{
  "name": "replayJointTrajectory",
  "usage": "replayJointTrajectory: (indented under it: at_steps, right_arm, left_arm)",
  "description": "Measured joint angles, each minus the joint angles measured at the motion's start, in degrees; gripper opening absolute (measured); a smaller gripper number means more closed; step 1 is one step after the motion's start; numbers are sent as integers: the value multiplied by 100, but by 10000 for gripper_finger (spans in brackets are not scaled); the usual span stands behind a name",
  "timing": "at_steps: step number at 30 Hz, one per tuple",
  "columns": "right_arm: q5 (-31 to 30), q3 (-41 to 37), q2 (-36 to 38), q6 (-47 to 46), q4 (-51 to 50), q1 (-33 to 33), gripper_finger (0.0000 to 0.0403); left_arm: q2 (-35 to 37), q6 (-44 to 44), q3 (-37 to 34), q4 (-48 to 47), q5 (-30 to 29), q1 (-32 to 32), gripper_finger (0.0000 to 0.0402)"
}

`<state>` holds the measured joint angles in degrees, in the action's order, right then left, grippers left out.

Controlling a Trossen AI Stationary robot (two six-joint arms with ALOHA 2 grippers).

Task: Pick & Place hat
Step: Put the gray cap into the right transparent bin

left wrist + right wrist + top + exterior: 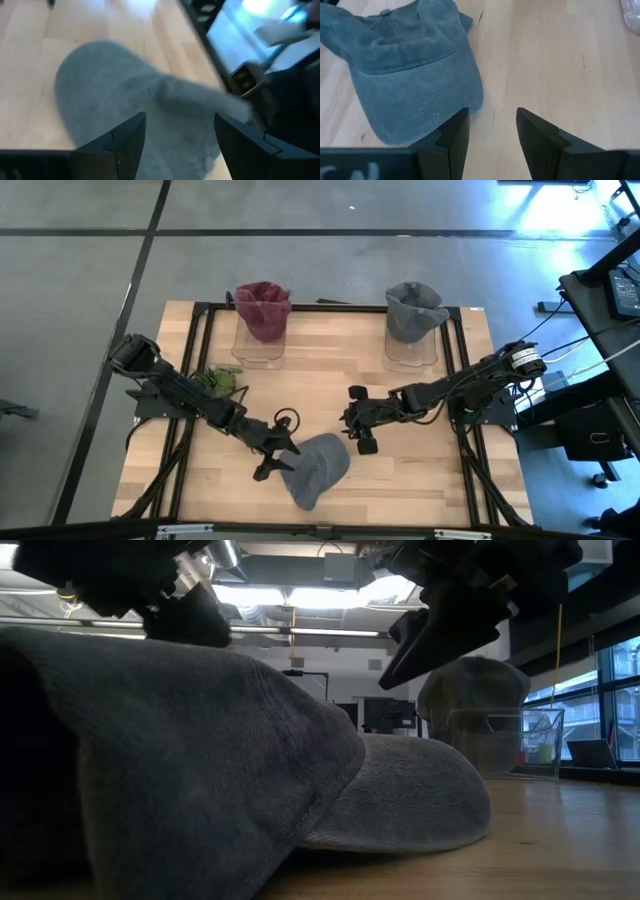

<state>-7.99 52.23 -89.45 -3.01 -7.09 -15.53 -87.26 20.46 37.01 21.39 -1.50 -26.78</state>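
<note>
A grey-blue cap [318, 468] lies crown-up on the table's near middle, with its brim [410, 795] flat on the wood. My left gripper [280, 461] is open at the cap's left edge. In the left wrist view, blurred cap cloth [115, 85] fills the space ahead of and between the spread fingers [125, 145]; I see no grip. My right gripper [352, 420] hangs open just beyond the cap's far right side. In the right wrist view the cap [410, 75] lies ahead of it and off to one side, clear of the fingers [455, 135].
Two clear bins stand at the table's far edge, one holding a maroon hat [263, 308] and the other a grey hat [413, 310]. A green plant [215, 380] lies beside the left arm. A black frame [200, 320] edges the table. Bare wood [420, 470] lies right of the cap.
</note>
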Motion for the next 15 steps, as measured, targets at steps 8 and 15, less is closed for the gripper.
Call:
replayJointTrajectory:
  at_steps: [8, 15]
  right_arm:
    - [-2, 0, 2, -112, 24, 0, 162]
    - [-4, 0, 2, 65, 0, 0, 162]
  left_arm:
    - [-203, 729, 0, -625, -1835, -528, 228]
    - [-274, 770, 291, -776, -2836, -968, 228]
